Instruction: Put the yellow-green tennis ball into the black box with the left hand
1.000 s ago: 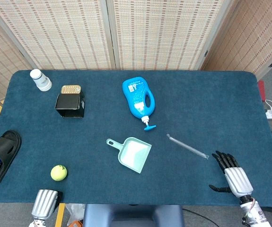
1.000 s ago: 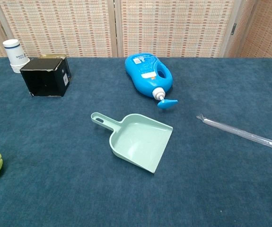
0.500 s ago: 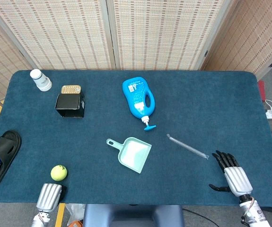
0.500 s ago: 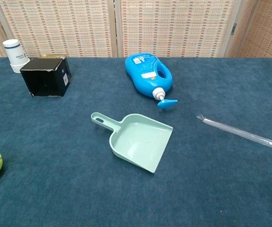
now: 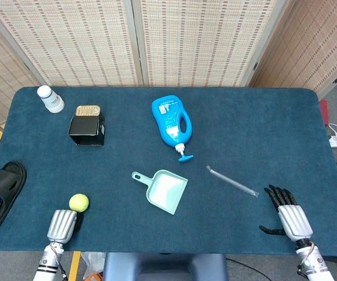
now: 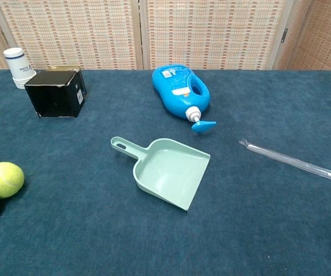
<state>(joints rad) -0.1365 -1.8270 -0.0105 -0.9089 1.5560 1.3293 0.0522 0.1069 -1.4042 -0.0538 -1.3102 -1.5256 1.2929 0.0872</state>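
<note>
The left hand (image 5: 61,225) sits at the table's near edge, just behind the tennis ball (image 5: 79,202); its fingers are hidden under the silver back, so I cannot tell how they lie. The ball is not gripped, I'd say. Next it wants pushing on over the table towards the black box (image 5: 87,129) far back. Being round, it has no long axis.

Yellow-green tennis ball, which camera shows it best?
The chest view: the yellow-green fuzzy tennis ball appears large and near, at the left edge. The head view shows it small, just beyond the left robot hand.
</note>
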